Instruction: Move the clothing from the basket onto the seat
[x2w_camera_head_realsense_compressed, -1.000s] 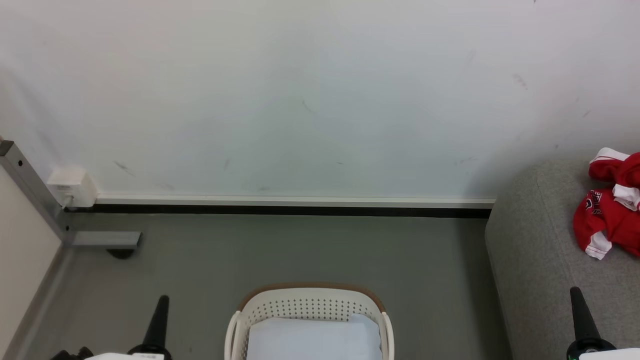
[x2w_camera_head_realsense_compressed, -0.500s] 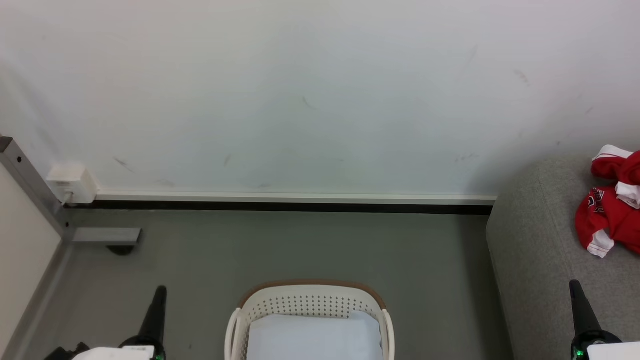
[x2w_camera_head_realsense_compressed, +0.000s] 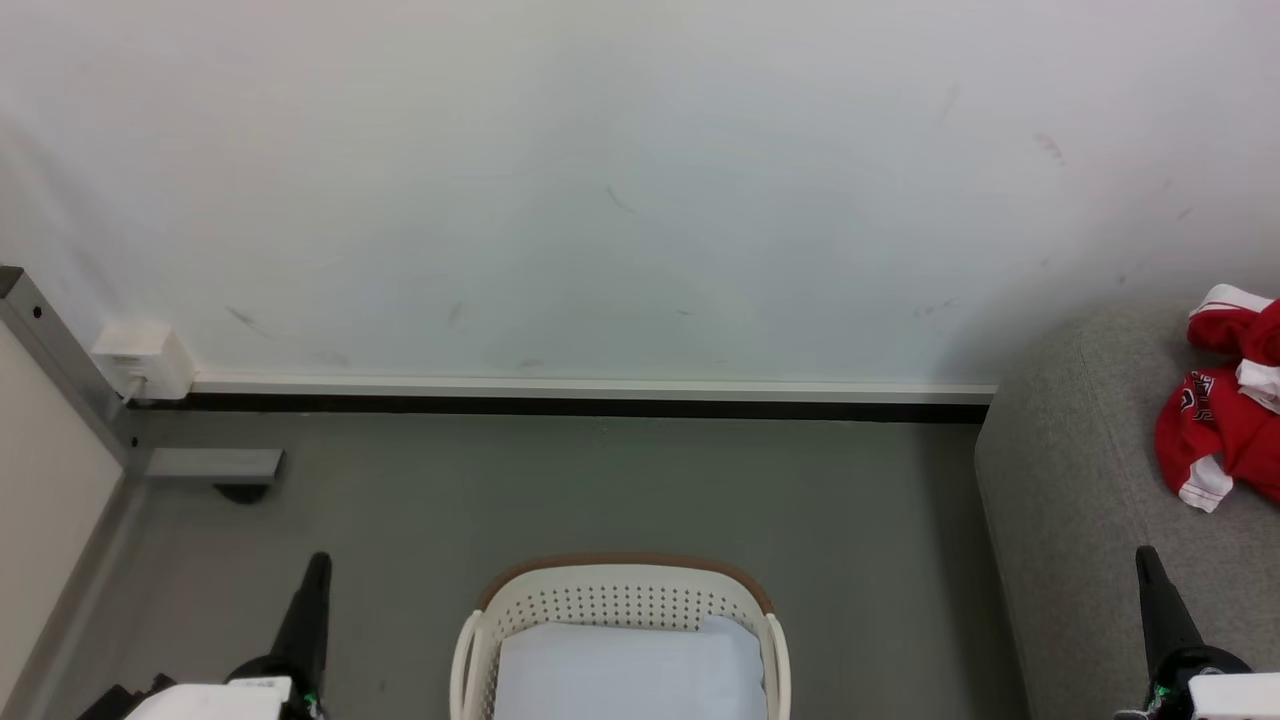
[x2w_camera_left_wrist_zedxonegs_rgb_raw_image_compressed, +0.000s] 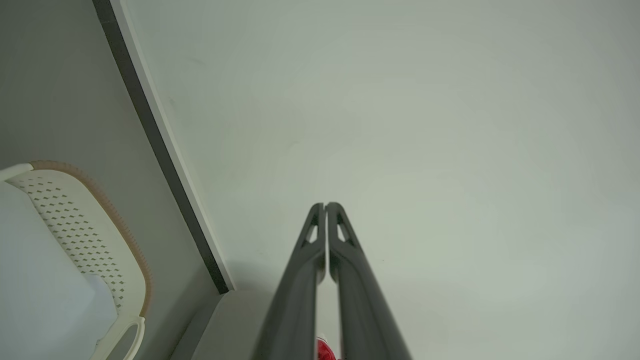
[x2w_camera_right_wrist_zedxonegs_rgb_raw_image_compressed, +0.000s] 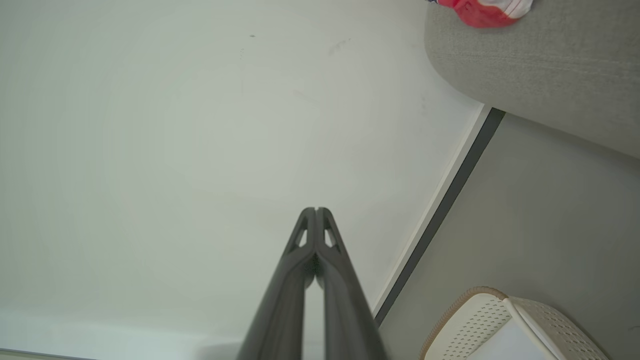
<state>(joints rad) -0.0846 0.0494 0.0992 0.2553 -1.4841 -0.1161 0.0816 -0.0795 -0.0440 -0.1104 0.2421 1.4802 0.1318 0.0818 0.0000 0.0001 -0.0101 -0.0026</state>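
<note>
The red clothing (x2w_camera_head_realsense_compressed: 1222, 420) with white trim lies bunched on the grey seat (x2w_camera_head_realsense_compressed: 1080, 480) at the right edge of the head view; a bit of it (x2w_camera_right_wrist_zedxonegs_rgb_raw_image_compressed: 480, 11) shows on the seat (x2w_camera_right_wrist_zedxonegs_rgb_raw_image_compressed: 545, 65) in the right wrist view. The cream basket (x2w_camera_head_realsense_compressed: 620, 600) with its brown rim stands on the floor at bottom centre, holding a pale blue-white sheet (x2w_camera_head_realsense_compressed: 625, 675). My left gripper (x2w_camera_head_realsense_compressed: 318, 562) is shut, low at the left of the basket. My right gripper (x2w_camera_head_realsense_compressed: 1145, 556) is shut, over the seat's front part. Both point at the wall, fingertips together (x2w_camera_left_wrist_zedxonegs_rgb_raw_image_compressed: 325, 206) (x2w_camera_right_wrist_zedxonegs_rgb_raw_image_compressed: 316, 210).
A white wall with a dark baseboard (x2w_camera_head_realsense_compressed: 580, 405) runs behind the basket. A grey metal post and foot (x2w_camera_head_realsense_compressed: 215, 467) and a white box (x2w_camera_head_realsense_compressed: 145, 358) stand at the left. Grey floor (x2w_camera_head_realsense_compressed: 620, 490) lies between the basket and the wall.
The whole head view has shifted slightly, so the wall line and the basket sit a little higher. Both shut grippers show a bit higher in it. The clothing lies as before.
</note>
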